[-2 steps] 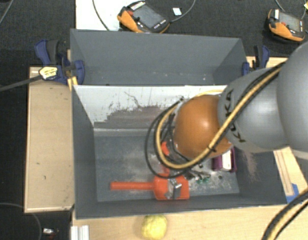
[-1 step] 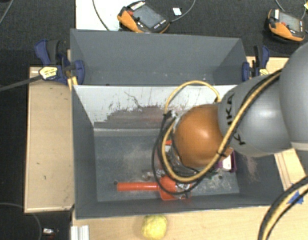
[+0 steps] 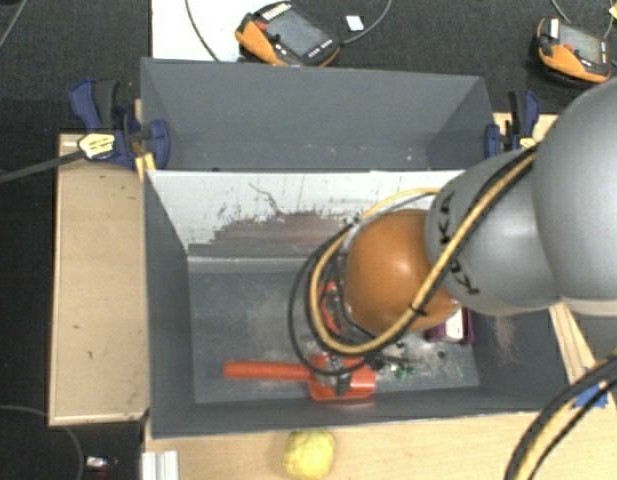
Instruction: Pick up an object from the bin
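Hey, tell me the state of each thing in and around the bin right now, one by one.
Red long-handled tool: lying flat on the bin floor near the front wall, thick end by the gripper.
Gripper: low in the bin, at the tool's thick end.
Purple thing: on the floor at right, partly hidden by the arm.

A grey metal bin (image 3: 238, 298) with sloping walls lies under the silver robot arm (image 3: 578, 218), which reaches in from the right. A rounded orange cover (image 3: 388, 268) on its wrist is ringed by black and yellow cables (image 3: 313, 308). The gripper (image 3: 333, 363) is low near the front wall, directly over the thick right end of a long red-orange plastic tool (image 3: 263, 371), whose thin handle points left along the floor; contact cannot be judged. A small purple-and-white object (image 3: 456, 326) lies just beside the arm at the right. A yellow crumpled lump (image 3: 308, 454) sits outside the front rim.
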Robot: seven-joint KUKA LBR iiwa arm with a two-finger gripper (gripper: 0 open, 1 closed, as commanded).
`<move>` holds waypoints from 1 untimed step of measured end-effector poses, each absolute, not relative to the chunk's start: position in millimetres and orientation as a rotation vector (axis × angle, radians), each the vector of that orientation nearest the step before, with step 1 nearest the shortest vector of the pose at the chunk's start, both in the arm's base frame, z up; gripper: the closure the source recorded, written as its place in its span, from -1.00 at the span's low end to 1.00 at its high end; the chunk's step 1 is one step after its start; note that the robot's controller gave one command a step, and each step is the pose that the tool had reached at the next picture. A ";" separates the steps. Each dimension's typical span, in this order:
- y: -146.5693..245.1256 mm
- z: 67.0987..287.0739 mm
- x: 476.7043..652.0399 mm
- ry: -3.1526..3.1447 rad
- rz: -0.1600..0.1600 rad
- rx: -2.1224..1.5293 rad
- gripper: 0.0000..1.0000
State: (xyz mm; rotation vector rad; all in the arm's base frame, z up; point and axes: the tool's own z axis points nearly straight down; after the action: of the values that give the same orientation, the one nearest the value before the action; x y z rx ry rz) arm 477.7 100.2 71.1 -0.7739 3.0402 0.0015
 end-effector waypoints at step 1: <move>100.2 71.1 477.7 3.040 0.002 -0.774 1.00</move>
State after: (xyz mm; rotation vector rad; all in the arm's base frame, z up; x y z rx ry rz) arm 477.7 100.2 71.1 -0.7735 3.0404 0.0016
